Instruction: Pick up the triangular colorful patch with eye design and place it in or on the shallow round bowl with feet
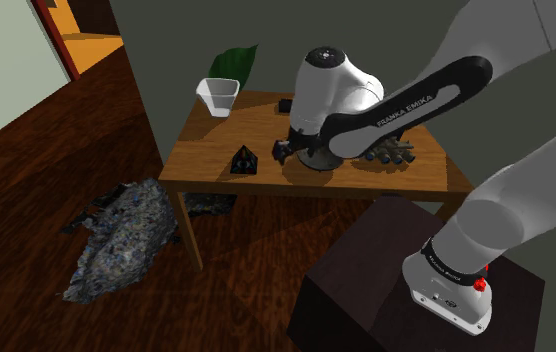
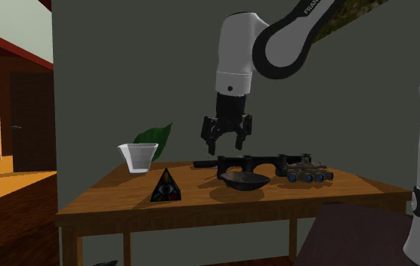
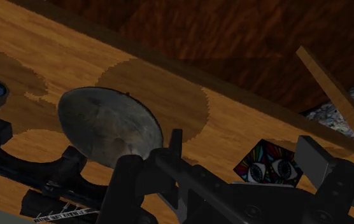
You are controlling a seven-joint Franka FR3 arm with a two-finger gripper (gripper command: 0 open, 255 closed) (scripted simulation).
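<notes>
Triangular patch, dark ground with multicoloured pattern and eye motif [image 2: 166, 186]: stands upright on the brown wooden table [image 2: 110, 200] near its front edge in the second exterior view. It is untouched and well apart from the all-black two-finger gripper [image 2: 226, 143], off to that view's left and lower than it. Gripper: fingers spread apart and clasping nothing, hanging above the dark shallow round bowl with feet [image 2: 242, 180]. The bowl rests on the table between the patch and a tan-brown binocular-like object [image 2: 307, 174], and a clear tumbler [image 2: 137, 157] stands behind the patch.
</notes>
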